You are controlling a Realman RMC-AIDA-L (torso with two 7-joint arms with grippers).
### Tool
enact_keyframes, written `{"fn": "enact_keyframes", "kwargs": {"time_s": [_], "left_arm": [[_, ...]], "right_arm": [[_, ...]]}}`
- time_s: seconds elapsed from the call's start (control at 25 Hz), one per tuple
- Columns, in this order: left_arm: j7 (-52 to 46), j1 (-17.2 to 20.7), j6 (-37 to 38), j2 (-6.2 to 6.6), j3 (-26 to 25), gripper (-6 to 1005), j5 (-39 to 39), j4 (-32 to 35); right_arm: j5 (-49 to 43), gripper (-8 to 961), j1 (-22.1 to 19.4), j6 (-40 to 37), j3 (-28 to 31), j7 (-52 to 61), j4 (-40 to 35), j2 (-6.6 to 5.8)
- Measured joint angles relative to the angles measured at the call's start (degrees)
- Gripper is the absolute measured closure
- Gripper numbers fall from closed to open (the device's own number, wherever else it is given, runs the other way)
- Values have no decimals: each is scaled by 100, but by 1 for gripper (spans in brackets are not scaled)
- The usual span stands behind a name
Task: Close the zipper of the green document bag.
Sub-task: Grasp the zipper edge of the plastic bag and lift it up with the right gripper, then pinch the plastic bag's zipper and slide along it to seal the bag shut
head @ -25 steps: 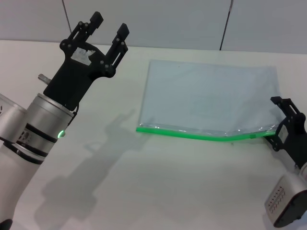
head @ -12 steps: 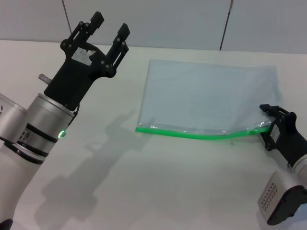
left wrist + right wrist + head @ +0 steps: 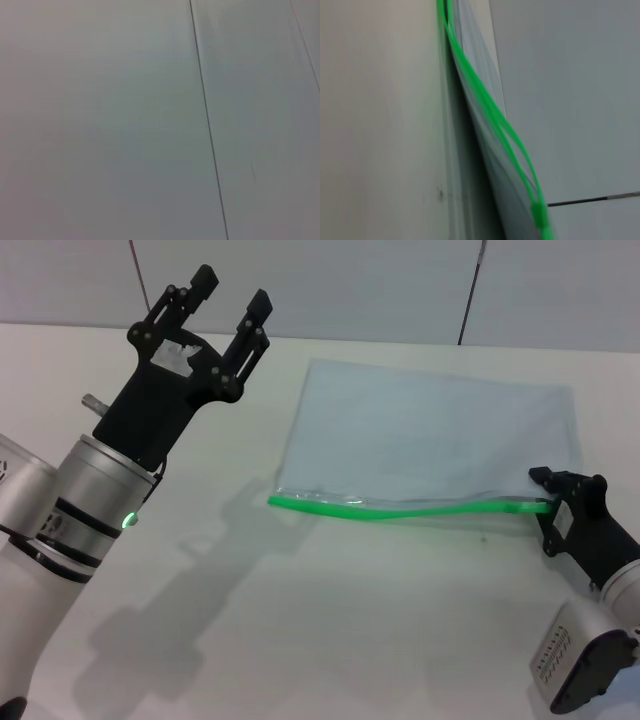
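The green document bag (image 3: 430, 440) lies flat on the white table, a pale translucent pouch. Its zipper (image 3: 400, 510) is the bright green strip along the near edge, bowed and lifted off the table toward its right end. My right gripper (image 3: 547, 506) is at that right end, closing on the zipper there. In the right wrist view the zipper (image 3: 485, 112) shows as two green lines apart, joining at the slider (image 3: 539, 212) close to the camera. My left gripper (image 3: 230, 290) is held high at the left, open and empty, well away from the bag.
The white table (image 3: 350, 620) extends in front of the bag and to its left under my left arm. Grey wall panels (image 3: 400, 280) rise behind the table's far edge. The left wrist view shows only a grey panel with a dark seam (image 3: 207, 130).
My right gripper has moved left along the zipper edge. The bag slid a little left and its green edge bowed and lifted. The left arm has not moved.
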Motion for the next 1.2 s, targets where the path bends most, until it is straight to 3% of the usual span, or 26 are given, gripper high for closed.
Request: {"fn": "enact_keyframes", "kwargs": {"time_s": [0.48,0.84,1.2], "left_arm": [[0,-25,-4,0,6,431,10,0],[13,-35,-114,5,74,434,45,38],[1412,-447,-904,-15,1118,438,142,-13]], "right_arm": [[15,901,2,230,-39,-389,-68,-9],[29,901,37,186,14,-346,-292,-34],[30,903,240,181,50,-333,-727,-42]]}}
